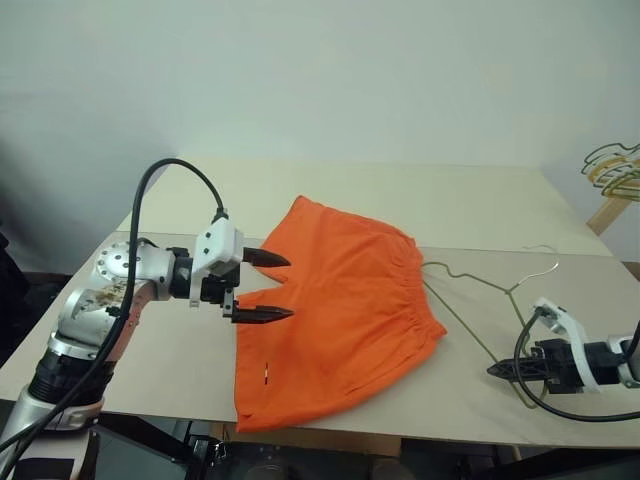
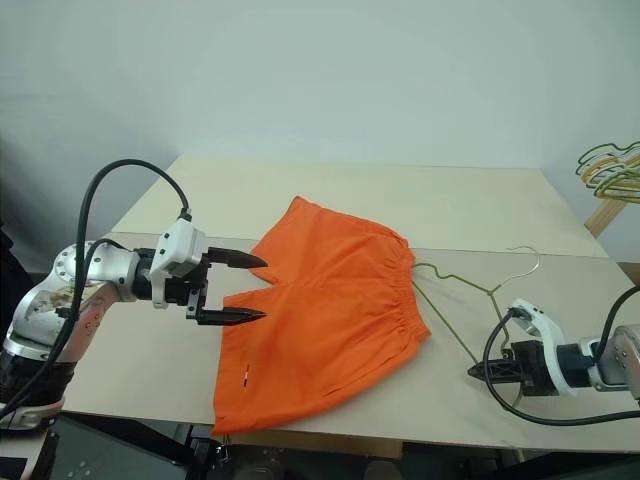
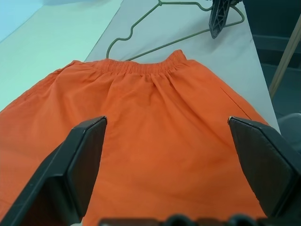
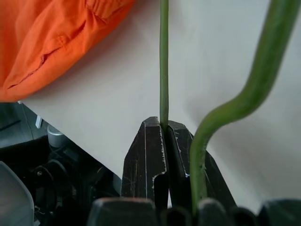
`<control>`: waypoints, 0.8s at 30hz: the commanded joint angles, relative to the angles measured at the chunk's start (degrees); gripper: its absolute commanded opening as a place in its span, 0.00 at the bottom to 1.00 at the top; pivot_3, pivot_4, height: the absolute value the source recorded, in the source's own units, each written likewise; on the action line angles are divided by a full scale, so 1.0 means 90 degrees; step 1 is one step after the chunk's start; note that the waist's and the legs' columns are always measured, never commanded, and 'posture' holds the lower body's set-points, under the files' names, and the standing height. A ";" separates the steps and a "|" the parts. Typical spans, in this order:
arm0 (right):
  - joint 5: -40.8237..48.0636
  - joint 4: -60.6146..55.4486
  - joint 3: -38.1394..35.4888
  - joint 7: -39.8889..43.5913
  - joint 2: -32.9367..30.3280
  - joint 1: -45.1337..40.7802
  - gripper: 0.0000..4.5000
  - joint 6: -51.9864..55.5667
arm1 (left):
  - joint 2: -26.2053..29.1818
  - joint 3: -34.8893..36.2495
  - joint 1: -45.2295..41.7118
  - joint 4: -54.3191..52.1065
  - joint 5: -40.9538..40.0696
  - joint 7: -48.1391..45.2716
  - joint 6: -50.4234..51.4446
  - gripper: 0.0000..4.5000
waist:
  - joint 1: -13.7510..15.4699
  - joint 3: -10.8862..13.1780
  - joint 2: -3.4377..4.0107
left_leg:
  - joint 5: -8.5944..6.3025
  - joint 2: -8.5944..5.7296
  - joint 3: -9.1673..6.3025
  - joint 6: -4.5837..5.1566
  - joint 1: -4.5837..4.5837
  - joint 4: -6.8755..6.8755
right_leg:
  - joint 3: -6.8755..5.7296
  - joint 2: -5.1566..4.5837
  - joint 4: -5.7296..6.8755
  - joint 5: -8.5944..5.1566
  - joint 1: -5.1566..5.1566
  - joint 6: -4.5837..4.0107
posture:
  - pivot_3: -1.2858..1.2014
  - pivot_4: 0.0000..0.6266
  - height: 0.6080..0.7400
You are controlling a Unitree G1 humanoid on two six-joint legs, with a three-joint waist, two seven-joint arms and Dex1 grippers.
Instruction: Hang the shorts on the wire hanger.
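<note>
Table: pale, flat surface, with a seam line running left to right across its middle.

Shorts: bright orange, spread flat near the table's centre. The gathered waistband faces right, the leg openings face left, and the near corner reaches the table's near edge.

Wire hanger: thin olive-green wire held tilted up off the table to the right of the shorts. One end of its triangle sits just beside or slightly under the waistband; which of the two cannot be told. The curved hook points toward the far right.

Left gripper: jaws wide open, the two black fingers well apart. It hovers at the left edge of the shorts, over the leg openings, pointing right. Nothing is between the fingers; the left wrist view shows open orange cloth spanning the gap below them. The fingers are not in contact with the fabric.

Right gripper: near the right near edge of the table, pointing left. The jaws are closed on the hanger. The right wrist view shows a straight run of green wire pinched between the two fingertips, with a second, curved run of the wire passing just beside them.

Bunch of hangers: yellow, green and white, at the far right, off the table.
</note>
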 commanded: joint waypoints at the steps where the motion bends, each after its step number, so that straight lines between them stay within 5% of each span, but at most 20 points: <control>1: 0.0205 -0.0314 -0.0011 0.0224 -0.0110 -0.0073 0.00 -0.0050 | 0.0040 0.0192 0.0022 -0.0257 -0.0123 0.0091 0.0003 0.99 | 0.0001 0.0000 0.0000 | 0.0000 0.0000 0.0000 0.0000 0.0000 0.0000 | 0.0000 0.0000 0.0000 0.0000 0.0000 0.0000 | 0.51 0.00 1.00; 13: 0.0200 0.0044 0.0837 0.0422 0.0046 -0.0685 0.00 0.0129 | -0.1011 0.0680 0.1111 -0.0808 -0.0332 0.1371 -0.0294 0.99 | 0.0019 0.0001 -0.0001 | 0.0000 0.0001 -0.0006 0.0000 0.0002 -0.0001 | -0.0003 -0.0006 0.0002 0.0000 0.0001 -0.0001 | 0.53 0.00 1.00; 20: 0.0262 0.0218 0.1454 0.1314 -0.0289 -0.0965 0.00 0.0167 | -0.0976 0.0746 0.1819 -0.1606 -0.0594 0.1390 -0.0359 0.99 | 0.0140 0.0001 -0.0002 | 0.0000 0.0000 -0.0004 -0.0004 -0.0001 -0.0004 | -0.0006 -0.0017 -0.0003 0.0001 -0.0001 -0.0001 | 0.53 0.00 1.00; 24: -0.0064 0.1066 0.1657 0.0981 0.0254 -0.1532 0.00 0.0251 | -0.0894 0.0805 0.1863 -0.1899 -0.1016 0.1480 0.0035 0.99 | 0.0150 0.0001 -0.0003 | -0.0003 0.0000 -0.0006 0.0000 0.0005 -0.0004 | -0.0007 -0.0020 -0.0002 0.0001 0.0003 -0.0003 | 0.53 0.00 1.00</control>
